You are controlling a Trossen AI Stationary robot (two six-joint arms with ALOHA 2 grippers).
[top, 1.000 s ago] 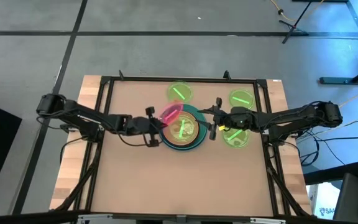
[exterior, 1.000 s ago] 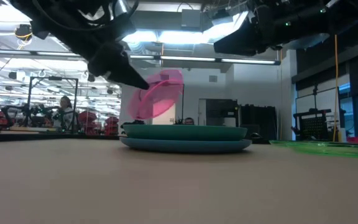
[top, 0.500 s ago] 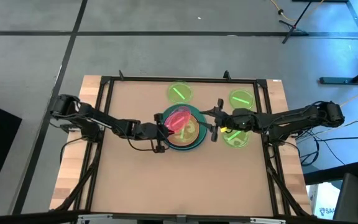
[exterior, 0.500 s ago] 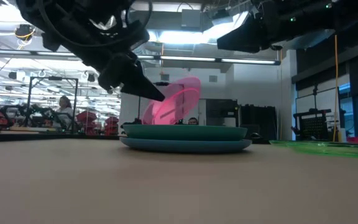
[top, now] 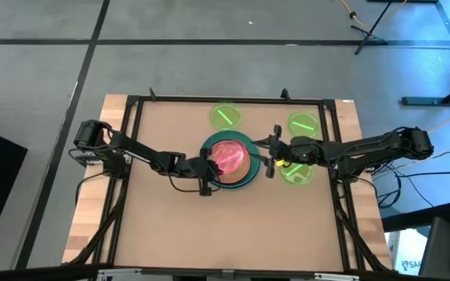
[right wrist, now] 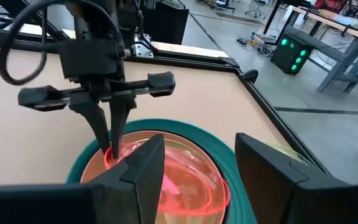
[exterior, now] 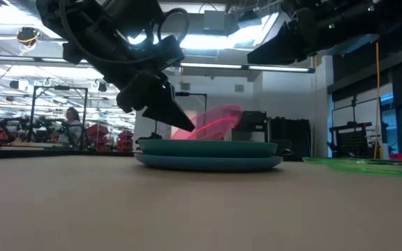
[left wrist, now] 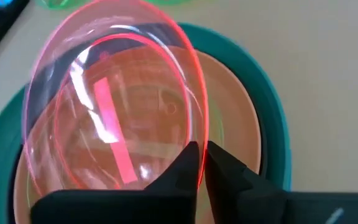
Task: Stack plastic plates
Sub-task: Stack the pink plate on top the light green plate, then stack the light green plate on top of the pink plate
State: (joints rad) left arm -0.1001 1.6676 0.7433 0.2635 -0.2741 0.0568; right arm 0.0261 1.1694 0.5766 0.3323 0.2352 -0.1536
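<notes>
A stack sits mid-table: a blue plate [exterior: 208,163] at the bottom, a teal plate [top: 248,172] on it, and a peach plate [left wrist: 232,118] inside the teal one. My left gripper [top: 209,165] is shut on a translucent pink-red plate [top: 227,153] and holds it tilted over the stack. My right gripper [right wrist: 197,158] is open and hovers just right of the stack, above its rim. Three bright green plates [top: 226,115] [top: 303,123] [top: 297,172] lie flat on the table. My left gripper pinches the pink-red plate's rim [left wrist: 197,135] between its two fingers [right wrist: 112,140], on the edge nearest the table's left. The fingers slant down from the left. The plate is tilted: the held edge is low over the peach plate and the opposite edge [exterior: 232,111] is raised. Whether it touches the stack cannot be told.
Two green plates lie near the far edge, and one lies right of the stack under my right arm. A black frame [top: 131,101] borders the table. Bare tabletop lies on the near side of the stack. People and equipment show in the room behind.
My left gripper has moved right and down over the stack, staying shut. The pink-red plate went with it, from the stack's far-left rim to above its middle. It has tipped from steeply tilted to less steeply tilted.
</notes>
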